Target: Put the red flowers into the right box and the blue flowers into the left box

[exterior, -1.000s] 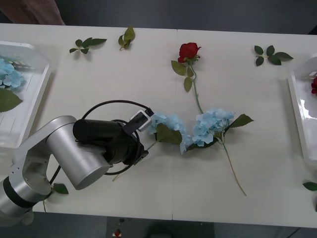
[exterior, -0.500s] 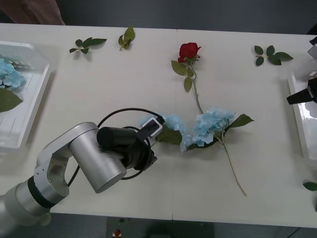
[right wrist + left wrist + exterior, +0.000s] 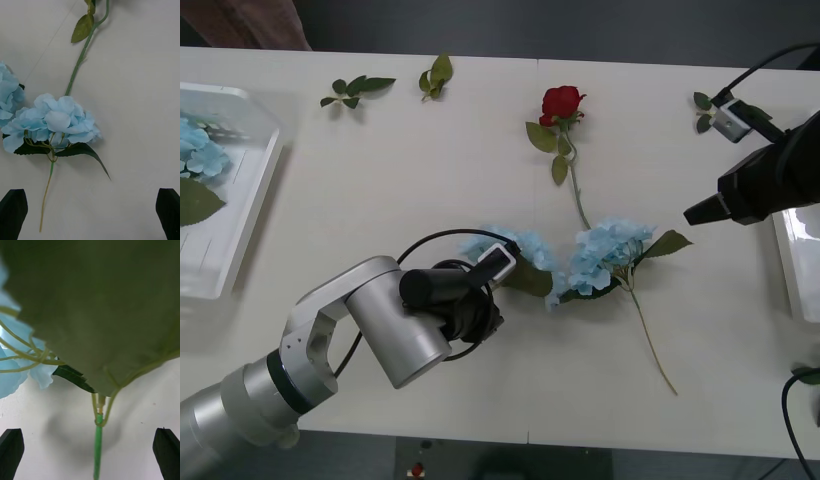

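Front view puts your left gripper (image 3: 492, 315) nearest, low on the table (image 3: 380, 190) at the stem end of one blue flower (image 3: 515, 250). In the left wrist view its fingers (image 3: 11, 450) stand wide apart at the two corners, with that flower's green stem (image 3: 98, 442) running between them and a big leaf (image 3: 97, 307) close over the lens; nothing is gripped. Just beside it lies a second blue flower (image 3: 610, 252), its stem trailing toward you. Your right gripper (image 3: 700, 212) hovers near that second head, and the right wrist view shows its fingers (image 3: 13, 212) spread, with the head (image 3: 56, 120) on the table beyond them. Farther off, a red flower (image 3: 561, 102) lies alone, its stem reaching down to the blue pair. At the far left, the left box (image 3: 240, 210) holds another blue flower (image 3: 200, 150); the right box (image 3: 792, 260) sits at the right edge. Loose leaf sprigs (image 3: 355, 90) dot the far edge.
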You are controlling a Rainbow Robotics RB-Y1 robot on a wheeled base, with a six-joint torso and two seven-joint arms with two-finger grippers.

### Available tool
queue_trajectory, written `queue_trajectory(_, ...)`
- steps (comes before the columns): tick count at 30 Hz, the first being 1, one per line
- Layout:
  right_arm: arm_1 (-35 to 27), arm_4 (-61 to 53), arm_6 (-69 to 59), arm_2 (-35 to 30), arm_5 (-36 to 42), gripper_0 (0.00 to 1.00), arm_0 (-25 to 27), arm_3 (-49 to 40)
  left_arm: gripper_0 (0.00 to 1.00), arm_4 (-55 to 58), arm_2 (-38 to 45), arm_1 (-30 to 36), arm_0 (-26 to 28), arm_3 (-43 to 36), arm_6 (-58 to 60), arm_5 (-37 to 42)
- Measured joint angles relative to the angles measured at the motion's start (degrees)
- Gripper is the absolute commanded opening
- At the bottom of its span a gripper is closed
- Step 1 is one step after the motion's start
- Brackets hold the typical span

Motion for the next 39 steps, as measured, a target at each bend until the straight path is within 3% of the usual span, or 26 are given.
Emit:
queue_trajectory(1, 0.48, 0.48, 0.0, 0.66, -0.34, 1.0, 0.44, -0.76, 0.56, -0.41, -0.22, 0.0, -0.01, 0.37, 0.0, -0.31)
queue_trajectory(2, 0.85, 0.78, 0.0, 1.31, -0.92, 1.0, 0.98, -1.44, 0.36, -0.54, -0.36, 0.0, -0.01, 0.58, 0.0, -0.48)
queue_trajectory(4, 1.44, 1.28, -0.02, 2.91, -2.89, 1.0, 2.45, -3.01, 0.08, -0.54, -0.41, 0.0, -0.01, 0.74, 0.0, -0.53)
queue_trajectory(6, 1.65, 1.46, -0.2, 4.7, -4.81, 1.0, 4.04, -4.39, 0.0, -0.53, -0.41, 0.0, -0.01, 0.74, 0.0, -0.53)
queue_trajectory(23, 1.65, 6.57, -13.86, 19.54, -12.32, 1.0, 10.66, -11.41, 0.0, 0.79, 0.12, 1.07, -2.15, -1.93, 1.03, 0.17)
queue_trajectory(33, 1.65, 9.51, -18.68, 22.71, -12.82, 1.0, 12.33, -11.44, 0.0, 10.61, 14.39, 9.12, -2.21, -23.66, 2.92, 20.96)
queue_trajectory(39, 1.65, 11.47, -18.75, 22.83, -14.32, 1.0, 14.95, -11.45, 0.0, 16.92, 24.97, 16.22, -2.18, -29.73, 3.17, 27.62)
